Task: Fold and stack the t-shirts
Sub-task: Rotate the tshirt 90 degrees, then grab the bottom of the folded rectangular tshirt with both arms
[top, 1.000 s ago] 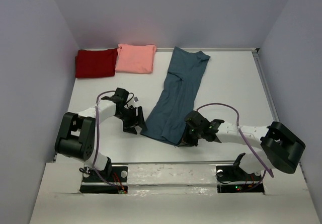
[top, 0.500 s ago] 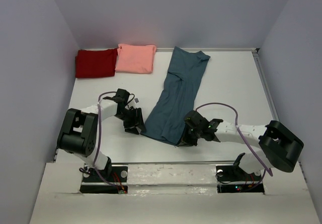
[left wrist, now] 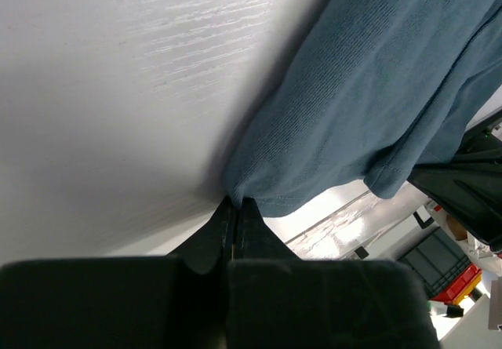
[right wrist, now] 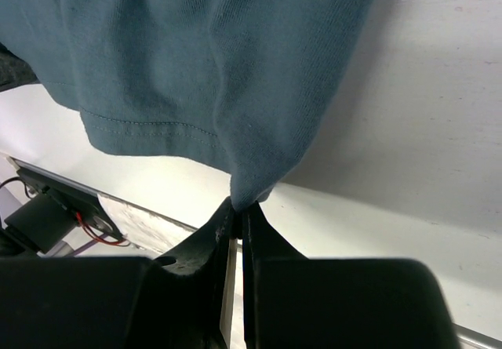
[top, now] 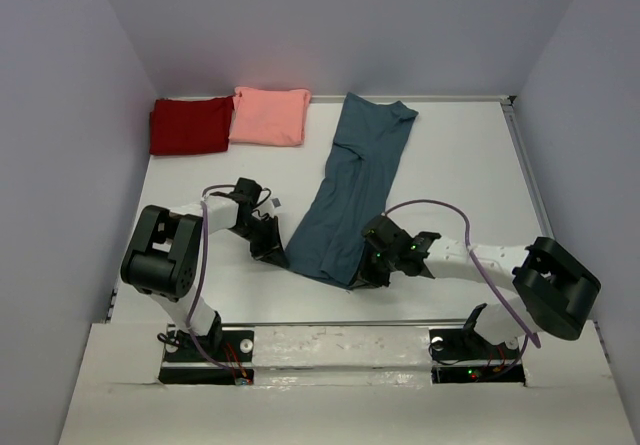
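Note:
The teal-blue t-shirt [top: 355, 180] lies as a long narrow strip running from the back of the table toward the near edge. My left gripper [top: 279, 256] is shut on its near left corner [left wrist: 243, 184]; the jaws pinch the hem [left wrist: 274, 200] low over the table. My right gripper [top: 362, 277] is shut on the near right corner [right wrist: 247, 188], with the cloth [right wrist: 212, 59] hanging up and away from the fingertips. A dark red t-shirt [top: 190, 125] and a salmon-pink t-shirt [top: 269, 115] lie folded side by side at the back left.
The white table [top: 460, 185] is walled by grey panels on three sides. A metal strip [top: 350, 340] runs along the near edge by the arm bases. Purple cables loop over both arms.
My left gripper slid right to the shirt's near left corner and shut on it. The right gripper kept its hold and barely moved.

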Controlling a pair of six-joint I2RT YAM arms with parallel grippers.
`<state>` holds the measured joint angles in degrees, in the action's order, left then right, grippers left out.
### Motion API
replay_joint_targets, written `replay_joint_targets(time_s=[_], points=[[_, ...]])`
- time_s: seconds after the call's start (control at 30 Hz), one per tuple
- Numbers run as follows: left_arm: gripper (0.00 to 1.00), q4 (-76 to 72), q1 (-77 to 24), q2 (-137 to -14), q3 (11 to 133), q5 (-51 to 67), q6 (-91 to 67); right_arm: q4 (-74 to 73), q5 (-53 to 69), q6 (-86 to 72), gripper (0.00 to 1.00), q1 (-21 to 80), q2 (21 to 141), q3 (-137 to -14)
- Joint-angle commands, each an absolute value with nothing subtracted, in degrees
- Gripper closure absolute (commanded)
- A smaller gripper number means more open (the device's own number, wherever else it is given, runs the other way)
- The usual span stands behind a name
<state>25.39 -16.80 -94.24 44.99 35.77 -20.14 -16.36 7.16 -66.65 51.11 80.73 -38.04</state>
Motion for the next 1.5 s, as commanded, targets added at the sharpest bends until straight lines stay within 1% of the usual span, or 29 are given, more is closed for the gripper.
replay_joint_targets(time_s=[0.0,0.23,0.5,0.73,0.93,1.17,1.3,1.47], points=[[1.0,26.63,-17.4,-94.31,45.35,34.37,-19.6,-18.01,7.21,-66.09,1.0,51.68,80.34,-39.73],[1.0,29.0,-17.67,-92.2,45.79,34.28,-19.86,-24.25,8.35,-67.41,1.0,51.68,76.38,-38.41],[1.0,33.84,-19.86,-90.44,49.3,34.54,-21.71,-34.18,10.02,-65.31,1.0,51.68,70.49,-38.14],[1.0,31.82,-26.36,-88.25,48.52,35.68,-28.37,-36.74,11.51,-63.37,1.0,51.68,69.43,-37.27],[1.0,24.88,-34.52,-85.35,45.44,37.18,-37.87,-41.12,11.87,-60.82,1.0,51.68,69.0,-37.88],[1.0,18.29,-44.46,-83.58,44.56,35.16,-50.26,-47.8,9.85,-59.59,1.0,51.68,61.54,-36.48],[1.0,18.19,-46.75,-84.11,46.22,33.75,-51.94,-50.61,7.83,-59.59,1.0,51.68,57.5,-37.79],[1.0,21.25,-46.76,-85.6,50.17,32.96,-50.63,-54.31,5.98,-60.2,1.0,51.68,55.9,-39.64]])
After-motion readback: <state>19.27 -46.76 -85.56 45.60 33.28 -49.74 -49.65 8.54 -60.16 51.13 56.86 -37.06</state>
